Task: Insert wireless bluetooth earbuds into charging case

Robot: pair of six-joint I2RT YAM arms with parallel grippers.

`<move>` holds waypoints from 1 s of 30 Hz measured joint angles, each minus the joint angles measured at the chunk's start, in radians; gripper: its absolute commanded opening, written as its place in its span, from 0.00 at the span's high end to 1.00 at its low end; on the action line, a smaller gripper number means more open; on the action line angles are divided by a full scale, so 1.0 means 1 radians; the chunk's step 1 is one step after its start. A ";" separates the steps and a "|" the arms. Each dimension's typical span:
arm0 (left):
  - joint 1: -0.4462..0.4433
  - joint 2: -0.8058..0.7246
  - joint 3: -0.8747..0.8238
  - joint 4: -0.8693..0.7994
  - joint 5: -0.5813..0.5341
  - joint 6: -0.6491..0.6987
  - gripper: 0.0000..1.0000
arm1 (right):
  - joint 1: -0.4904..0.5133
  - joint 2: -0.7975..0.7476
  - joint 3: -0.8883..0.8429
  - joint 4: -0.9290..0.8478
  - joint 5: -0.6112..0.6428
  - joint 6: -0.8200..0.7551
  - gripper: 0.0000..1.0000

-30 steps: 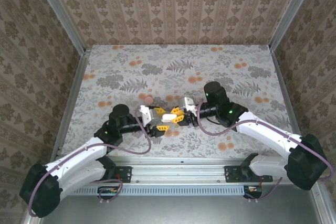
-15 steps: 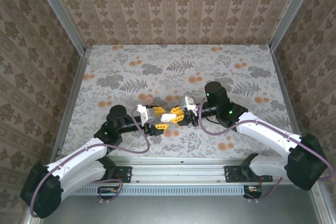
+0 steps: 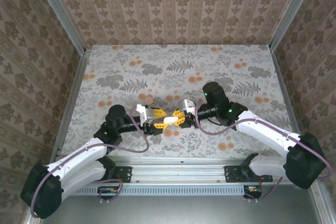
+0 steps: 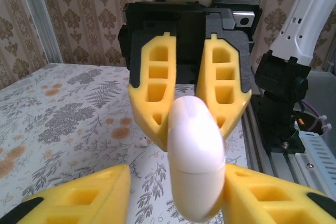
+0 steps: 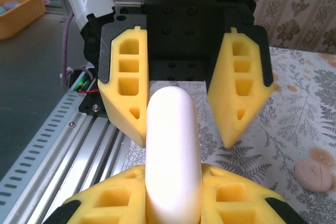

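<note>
Since a second ago the left pincer [image 3: 160, 121] has drawn its jaws in around the charging case [image 5: 173, 150], and the whole meeting point has slipped slightly toward 6 o'clock on the bench [image 3: 210, 66]. That pincer is partly open, with a gap on one side of the case. The right pincer [image 3: 177, 118] is clamped on the white case's other end, holding it above the bench. A pinkish disc [image 3: 149, 99] lies at 11 o'clock from the case.

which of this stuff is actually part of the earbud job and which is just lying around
Job:
white case
right gripper, holding it
left gripper, around it

Lying about:
pink disc
yellow tub
</note>
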 measured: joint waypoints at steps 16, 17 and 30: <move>0.000 0.013 0.002 0.001 0.024 -0.002 0.73 | -0.002 0.012 0.022 -0.029 0.005 -0.024 0.86; 0.000 0.013 0.002 0.000 0.024 -0.002 0.74 | -0.003 0.012 0.022 -0.029 0.005 -0.024 0.86; 0.000 0.010 0.010 -0.022 0.018 0.002 0.82 | -0.026 -0.021 0.019 -0.026 0.009 -0.017 0.66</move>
